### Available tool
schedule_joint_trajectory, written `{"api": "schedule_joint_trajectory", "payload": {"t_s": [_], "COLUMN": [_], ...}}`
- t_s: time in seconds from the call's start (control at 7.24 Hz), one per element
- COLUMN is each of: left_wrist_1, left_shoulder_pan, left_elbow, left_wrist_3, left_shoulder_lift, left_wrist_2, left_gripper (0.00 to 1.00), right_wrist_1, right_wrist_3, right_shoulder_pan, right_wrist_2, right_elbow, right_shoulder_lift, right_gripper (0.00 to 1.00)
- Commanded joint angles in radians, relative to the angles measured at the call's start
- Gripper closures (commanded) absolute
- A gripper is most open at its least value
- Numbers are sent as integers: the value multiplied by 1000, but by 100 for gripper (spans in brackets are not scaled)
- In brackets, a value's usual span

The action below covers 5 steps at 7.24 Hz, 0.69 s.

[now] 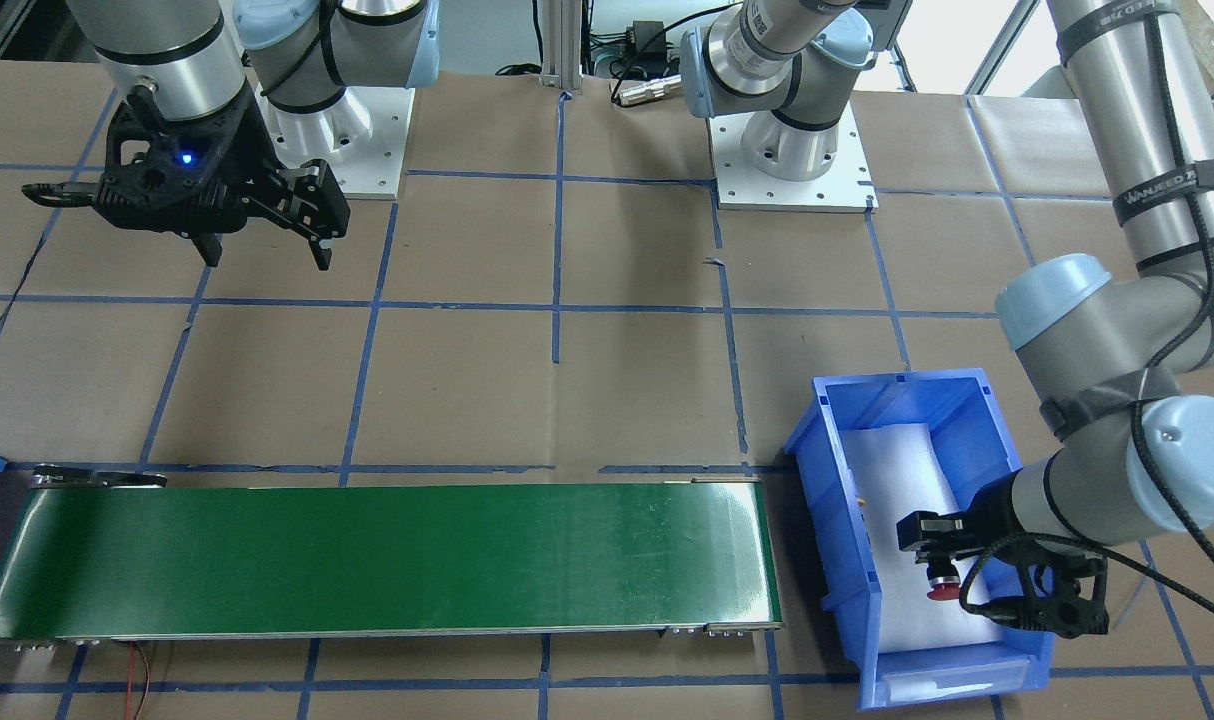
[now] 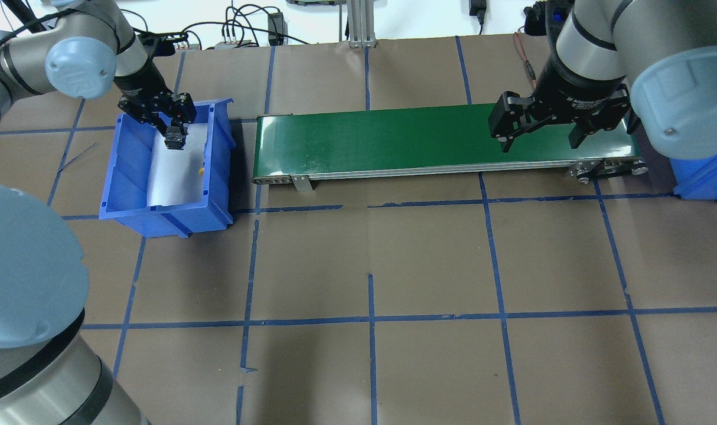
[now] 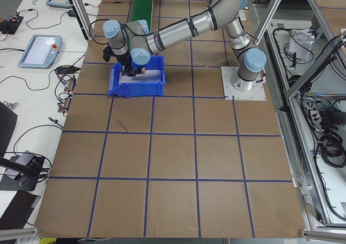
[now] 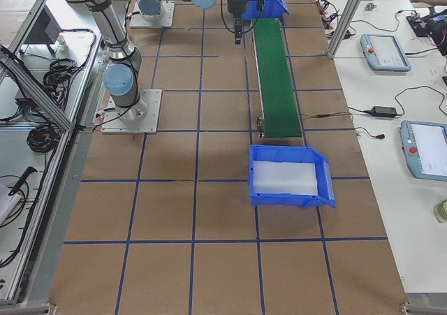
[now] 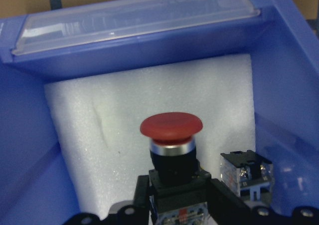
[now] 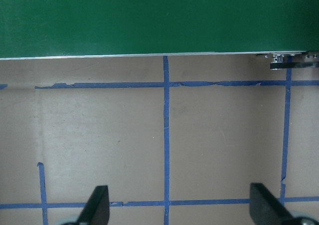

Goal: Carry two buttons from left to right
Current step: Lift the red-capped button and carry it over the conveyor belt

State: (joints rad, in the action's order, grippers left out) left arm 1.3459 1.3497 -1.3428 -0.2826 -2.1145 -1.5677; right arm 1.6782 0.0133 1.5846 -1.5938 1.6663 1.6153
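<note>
My left gripper [image 1: 939, 568] is down inside the blue bin [image 2: 117, 177] on the left. It is shut on the red-capped button [image 5: 171, 126], gripping its black body, with the cap pointing out over the white foam liner. The button also shows in the front view [image 1: 938, 592]. The yellow-capped button lies against the bin's inner wall: I see a yellow spot [image 2: 201, 171] and its grey block end [image 5: 245, 169] just right of the gripper. My right gripper [image 2: 538, 140] is open and empty, hovering by the right end of the green conveyor belt [image 2: 394, 139].
A second blue bin [image 4: 290, 179] with a bare white foam liner stands past the conveyor's right end. The conveyor runs between the two bins. Brown paper with blue tape lines [image 6: 166, 135] covers the table. The arm bases [image 1: 792, 170] are on the robot's side.
</note>
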Motion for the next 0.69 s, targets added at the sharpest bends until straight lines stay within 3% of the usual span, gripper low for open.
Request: {"api": "schedule_joint_trajectory", "payload": {"t_s": [0.0,0.28,0.55], "left_wrist_1": [108,145,121], "left_shoulder_pan": [5,76,196], "left_elbow": [2,2,26], "left_wrist_3": [34,135,296], "left_shoulder_lift": [105,177,177], "left_wrist_2": [-14,-69,-69], "left_gripper": [83,83,83], "right_wrist_1": [0,0,0], "right_wrist_3": [1,1,1], "right_shoulder_pan": [0,0,0], "right_wrist_2": [0,0,0], "right_elbow": [1,1,3], "right_shoulder_lift": [0,2,2], "right_gripper": [0,0,0]}}
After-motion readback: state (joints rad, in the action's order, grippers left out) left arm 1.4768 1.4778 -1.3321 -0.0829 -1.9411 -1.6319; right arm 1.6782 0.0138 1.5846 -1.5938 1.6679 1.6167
